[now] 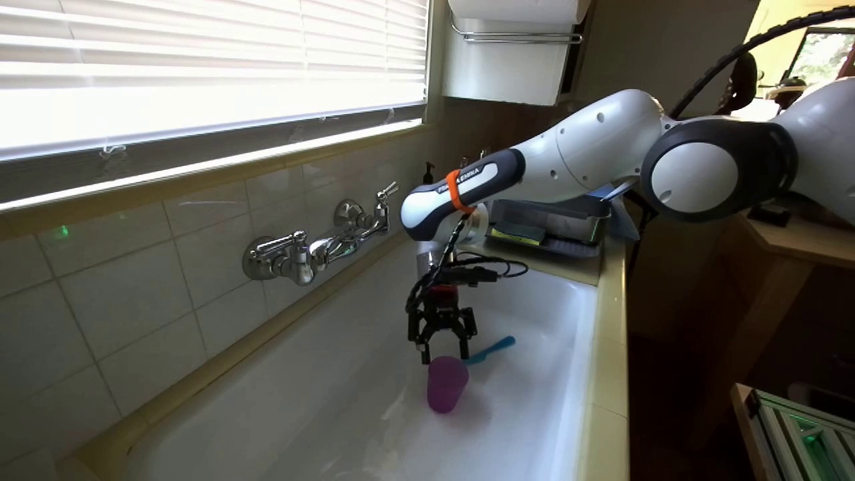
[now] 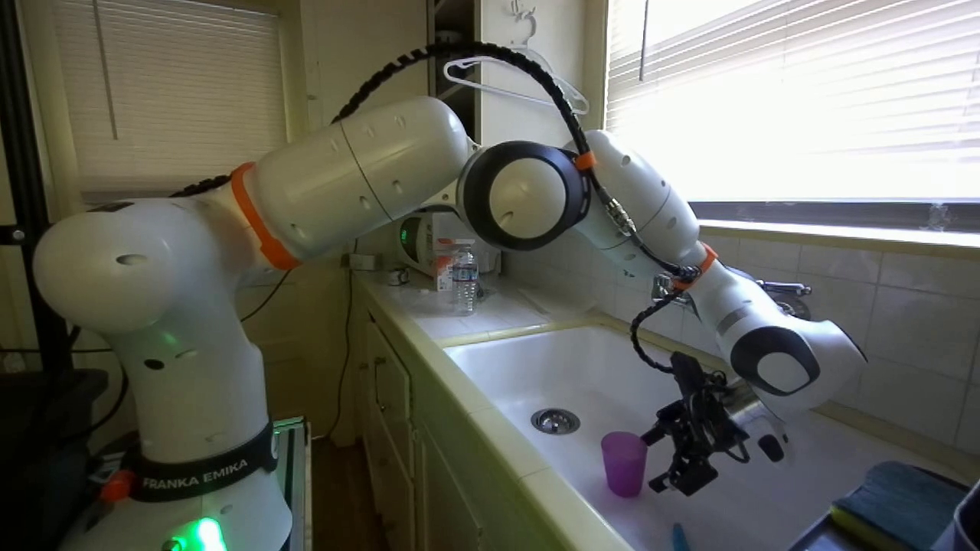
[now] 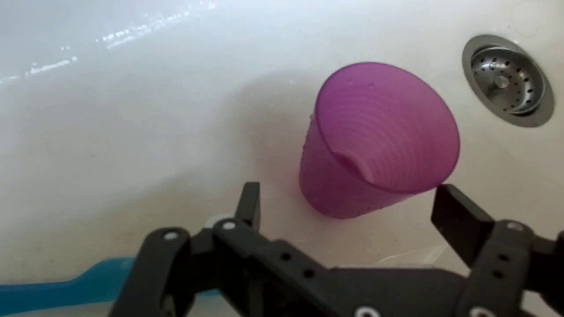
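purple cup [image 3: 379, 141], upright, nr end effector [image 1: 445, 358]

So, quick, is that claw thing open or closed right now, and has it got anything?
Gripper: open, holding nothing; the purple cup is close by, ungripped.

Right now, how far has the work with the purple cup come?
So far: the purple cup stands upright in the sink; the gripper is open near it. In hand: nothing gripped. Left, perhaps: gripping the cup or backing away; the open jaws fit either.
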